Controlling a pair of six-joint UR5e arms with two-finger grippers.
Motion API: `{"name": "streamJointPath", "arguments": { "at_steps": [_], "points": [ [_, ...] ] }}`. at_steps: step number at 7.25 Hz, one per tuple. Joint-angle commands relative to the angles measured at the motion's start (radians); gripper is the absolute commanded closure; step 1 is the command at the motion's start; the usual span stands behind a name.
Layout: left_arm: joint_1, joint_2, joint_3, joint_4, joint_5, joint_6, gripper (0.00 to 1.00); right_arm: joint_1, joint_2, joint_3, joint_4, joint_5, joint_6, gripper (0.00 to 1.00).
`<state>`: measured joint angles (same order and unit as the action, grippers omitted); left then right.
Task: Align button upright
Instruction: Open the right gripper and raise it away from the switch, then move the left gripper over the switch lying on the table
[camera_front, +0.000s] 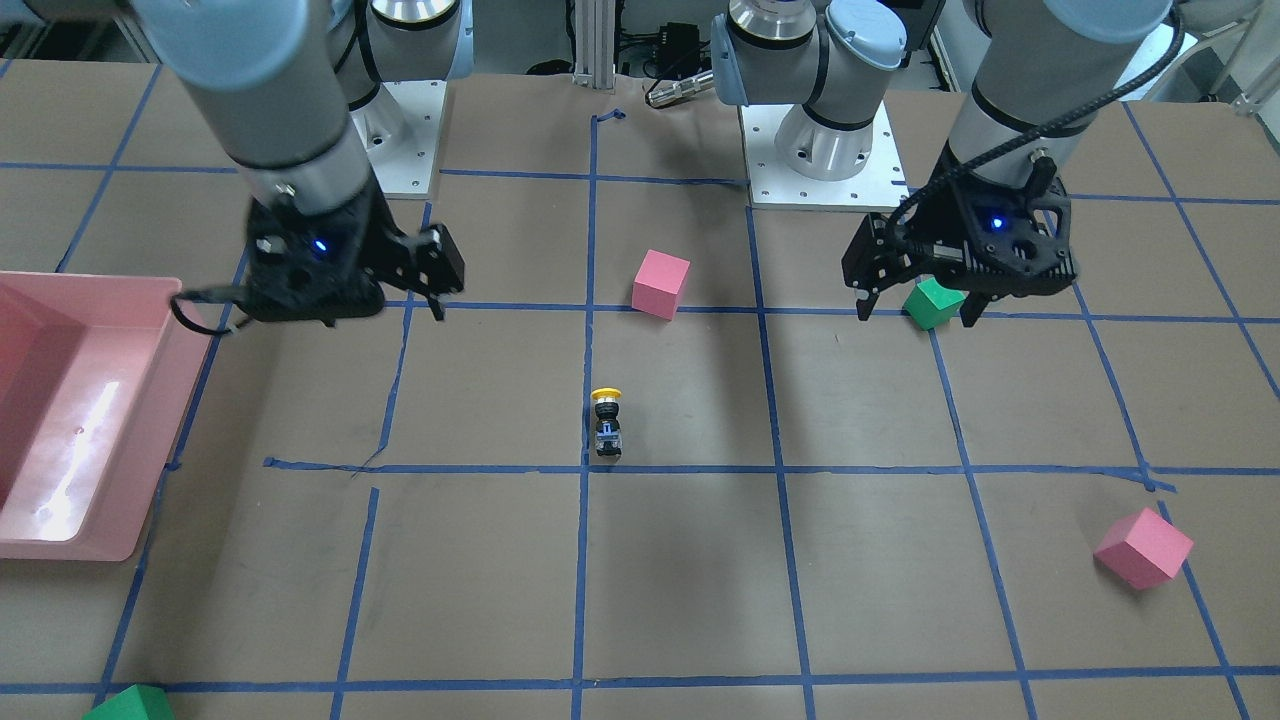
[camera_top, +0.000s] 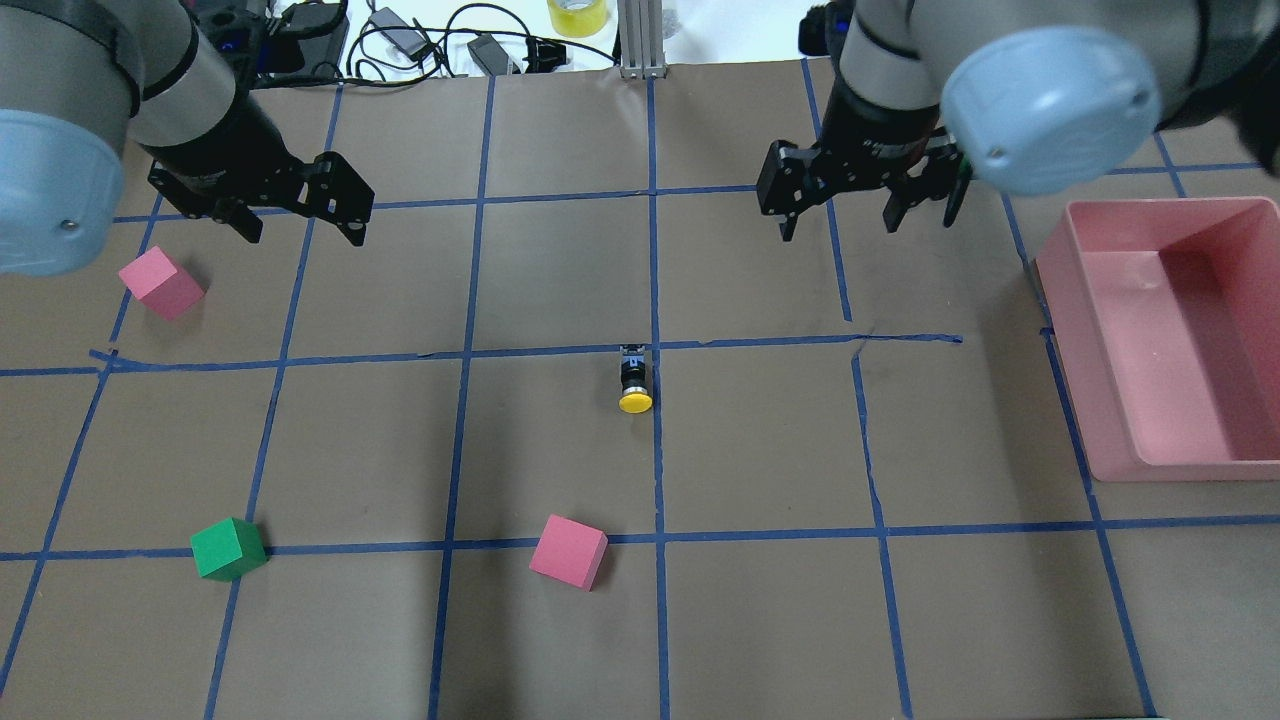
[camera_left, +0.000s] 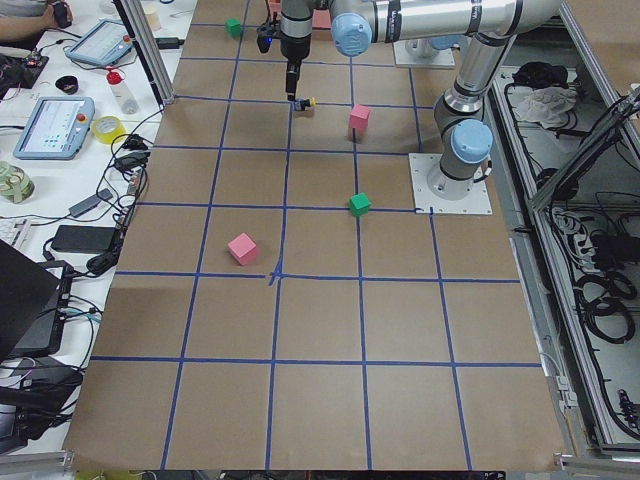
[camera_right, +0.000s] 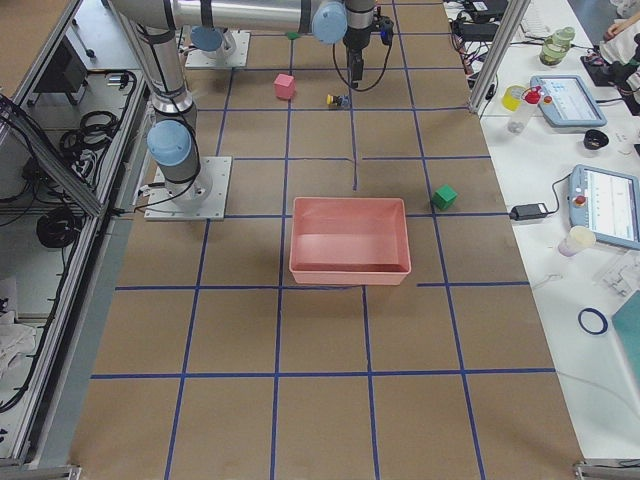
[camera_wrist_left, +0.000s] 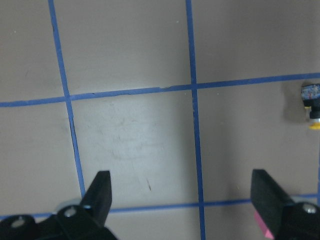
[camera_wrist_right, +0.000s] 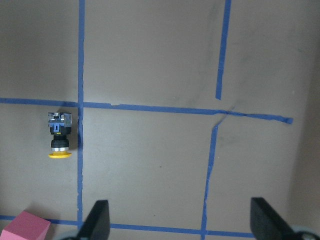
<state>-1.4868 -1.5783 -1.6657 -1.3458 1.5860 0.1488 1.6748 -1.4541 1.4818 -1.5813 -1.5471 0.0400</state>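
The button (camera_top: 634, 383) lies on its side near the table's middle, right beside a blue tape line. Its yellow cap points toward the robot and its black-and-grey body points away. It also shows in the front view (camera_front: 606, 423), at the right edge of the left wrist view (camera_wrist_left: 312, 107) and in the right wrist view (camera_wrist_right: 60, 135). My left gripper (camera_top: 300, 225) is open and empty, hovering far to the button's left. My right gripper (camera_top: 838, 230) is open and empty, hovering beyond the button on its right. Neither touches the button.
A pink bin (camera_top: 1060, 330) stands at the right edge. A pink cube (camera_top: 568, 551) and a green cube (camera_top: 228, 548) sit on the robot's side of the button. Another pink cube (camera_top: 160, 283) sits at the left, near my left gripper.
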Motion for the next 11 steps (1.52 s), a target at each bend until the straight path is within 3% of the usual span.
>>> {"name": "streamJointPath", "arguments": {
  "at_steps": [1, 3, 4, 8, 9, 11],
  "points": [
    [0.007, -0.031, -0.073, 0.109, -0.014, -0.006, 0.00, -0.030, -0.018, -0.124, 0.158, -0.050, -0.023, 0.00],
    [-0.041, -0.048, -0.184, 0.326, -0.026, -0.035, 0.00, -0.035, -0.029, -0.124, 0.141, -0.047, -0.026, 0.00],
    [-0.108, -0.051, -0.233, 0.456, -0.056, -0.158, 0.00, -0.035, -0.026, -0.124, 0.088, -0.051, -0.026, 0.00],
    [-0.294, -0.129, -0.452, 0.976, -0.043, -0.406, 0.00, -0.049, -0.025, -0.124, 0.075, -0.039, -0.038, 0.00],
    [-0.334, -0.155, -0.483, 1.057, -0.025, -0.440, 0.00, -0.050, -0.023, -0.124, 0.075, -0.039, -0.041, 0.00],
    [-0.445, -0.221, -0.485, 1.068, 0.101, -0.556, 0.00, -0.050, -0.025, -0.124, 0.075, -0.039, -0.042, 0.00]
  ]
}}
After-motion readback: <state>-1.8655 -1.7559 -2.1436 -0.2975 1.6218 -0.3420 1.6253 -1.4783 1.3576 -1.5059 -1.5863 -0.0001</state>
